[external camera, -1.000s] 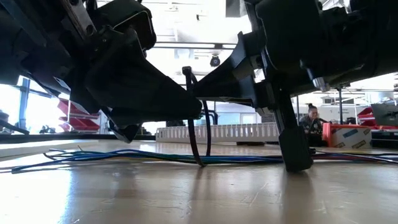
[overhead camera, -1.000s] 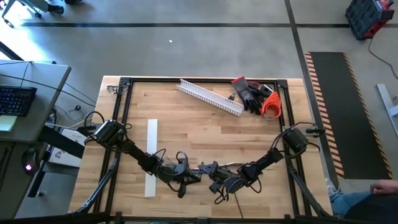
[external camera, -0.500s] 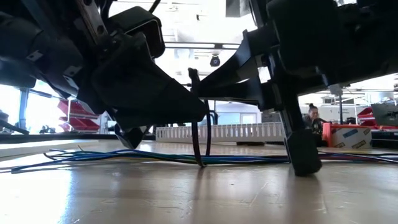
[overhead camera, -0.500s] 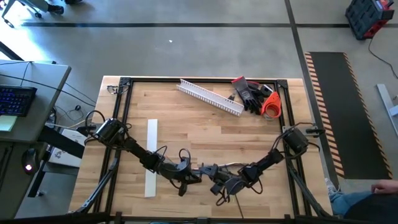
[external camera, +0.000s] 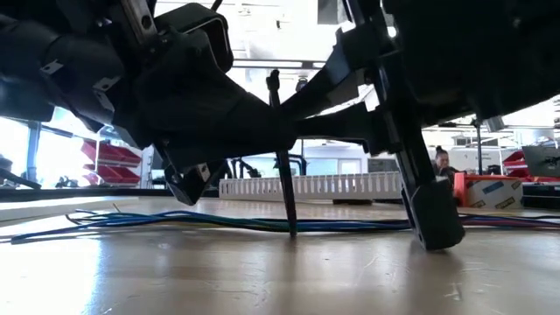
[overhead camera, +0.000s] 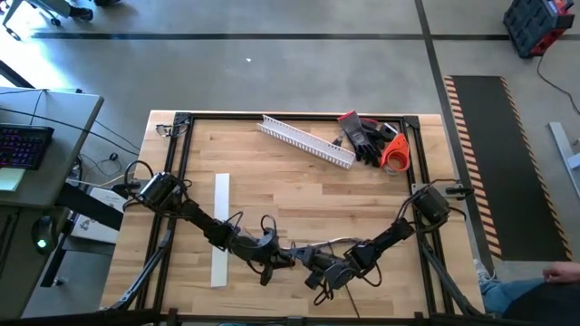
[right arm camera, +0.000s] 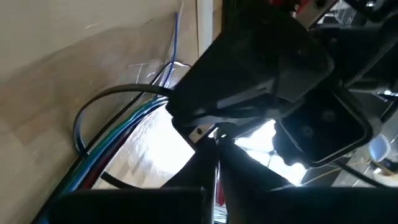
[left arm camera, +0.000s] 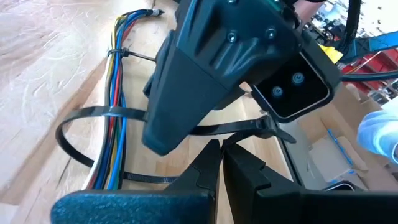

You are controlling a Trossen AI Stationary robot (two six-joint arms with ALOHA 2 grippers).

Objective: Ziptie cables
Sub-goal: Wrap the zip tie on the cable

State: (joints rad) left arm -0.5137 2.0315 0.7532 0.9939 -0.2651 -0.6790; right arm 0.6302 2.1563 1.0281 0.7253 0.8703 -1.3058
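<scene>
The cables [left arm camera: 115, 81] lie in a bunch along the table's near edge [external camera: 131, 219]. A black zip tie [external camera: 284, 175] loops around them [right arm camera: 81, 124] and stands up from them. My two grippers meet at it near the table's front middle. My left gripper [left arm camera: 221, 146] comes from the left [overhead camera: 288, 261] and is shut on the tie. My right gripper [right arm camera: 216, 140] comes from the right [overhead camera: 306, 264] and is also shut there. My left gripper pinches the zip tie's strap [left arm camera: 208, 130] at its fingertips, a little short of the tie's head [left arm camera: 268, 126]. The fingers come nearly level from the table's left and lie across the strap. The tie's loop stays around the cables on the table. My right gripper is shut at the tie from the table's right, nearly level. The strap runs in under its fingers [left arm camera: 146, 113], and the gripper's own body hides the place of contact. Which part it has cannot be told.
Another black tie [left arm camera: 124, 53] binds the cables farther along. A flat white strip [overhead camera: 220, 226] lies left of centre. A white slotted channel [overhead camera: 306, 142], dark gloves and an orange object [overhead camera: 397, 150] sit at the far edge. A person [external camera: 437, 166] sits beyond the table.
Both grippers have rolled a little about their own axes while staying on the tie. In the low view the tie showed as an open loop of two strands. It now shows as one straight upright line, and its top stands higher.
</scene>
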